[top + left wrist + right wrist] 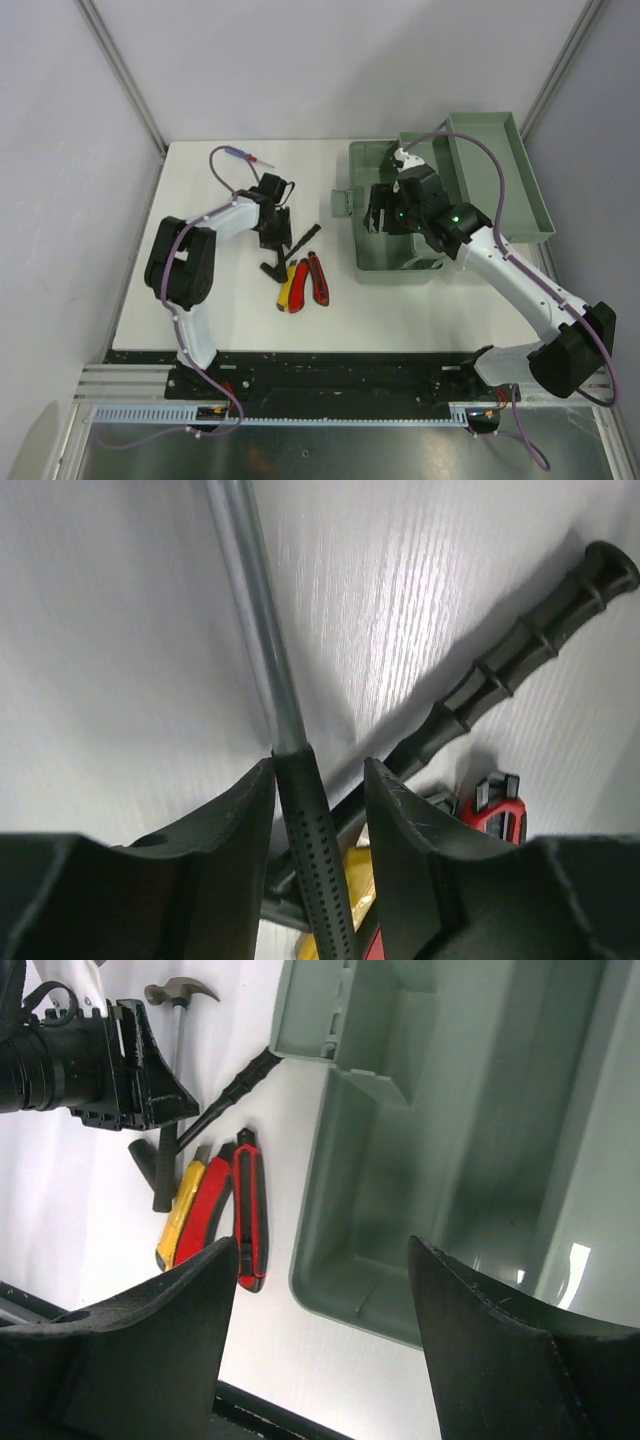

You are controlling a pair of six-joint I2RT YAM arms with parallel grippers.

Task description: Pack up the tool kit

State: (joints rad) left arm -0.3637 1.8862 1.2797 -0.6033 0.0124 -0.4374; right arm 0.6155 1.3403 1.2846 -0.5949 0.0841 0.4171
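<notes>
The grey-green toolbox [400,268] stands open at the right, its lid [500,180] tipped back; its deep tub also shows in the right wrist view [310,1280]. The small hammer [176,1050] lies on the white table left of the box. My left gripper [320,765] is open and straddles the hammer's black perforated grip [315,860]; one finger touches it and the other stands clear. A black ribbed handle [520,650] lies crossed under the hammer. A yellow knife [285,287] and two red knives [301,285] [318,278] lie beside it. My right gripper [320,1250] is open and empty above the box's front left corner.
A screwdriver with a purple and red handle [240,155] lies near the table's back edge. The left arm [215,220] reaches across the left half of the table. Grey walls stand on both sides. The table's black front rail [320,370] runs along the near edge.
</notes>
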